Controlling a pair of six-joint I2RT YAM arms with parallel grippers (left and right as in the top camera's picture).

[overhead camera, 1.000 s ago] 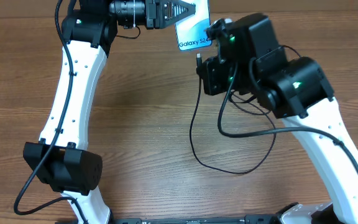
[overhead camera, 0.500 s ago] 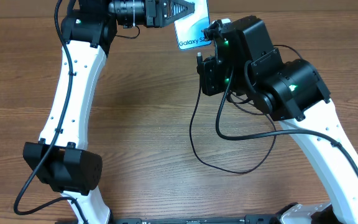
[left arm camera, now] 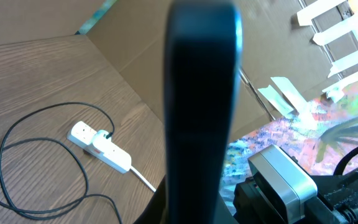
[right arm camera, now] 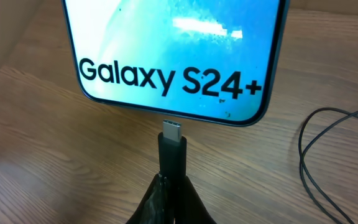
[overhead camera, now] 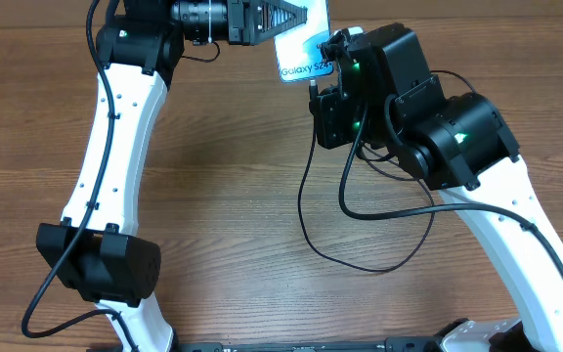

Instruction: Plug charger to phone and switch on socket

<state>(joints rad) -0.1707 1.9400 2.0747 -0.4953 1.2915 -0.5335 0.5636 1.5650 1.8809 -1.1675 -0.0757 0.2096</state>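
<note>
Step in hand: the connector is being mated with the port in the phone's lower edge; the switch is judged to come after.
Phone: the slim black-edged phone (right arm camera: 173, 50) with the bright blue-white "Galaxy S24+" screen is held above the brown wooden desk (overhead camera: 223, 196), at the far side in the overhead view.
Left gripper: the left gripper (overhead camera: 286, 18) is seen with its jaws clamped on the phone.
Right gripper: the jaws of the right gripper (right arm camera: 171, 183) are closed narrowly on the small black connector (right arm camera: 172, 152) of the charger.
Alignment: in the right wrist view the silver tip is placed right at the middle of the phone's lower edge. Whether it has begun to enter cannot be told.
Charger: the long thin black cable (overhead camera: 306, 210) is draped from the right gripper in a loose loop onto the desk.
Socket: the white elongated power strip (left arm camera: 101, 147) is seen on the desk in the left wrist view, well apart from both grippers.
Advice: the plug is best driven straight along its own axis, with no sideways lean, while the phone is braced firmly against the push.
Risk: a tilted tip may be jammed at the port's rim, or the phone may be pushed through its jaws.
Slack: enough loose cable is seen, so no drag is expected.
</note>
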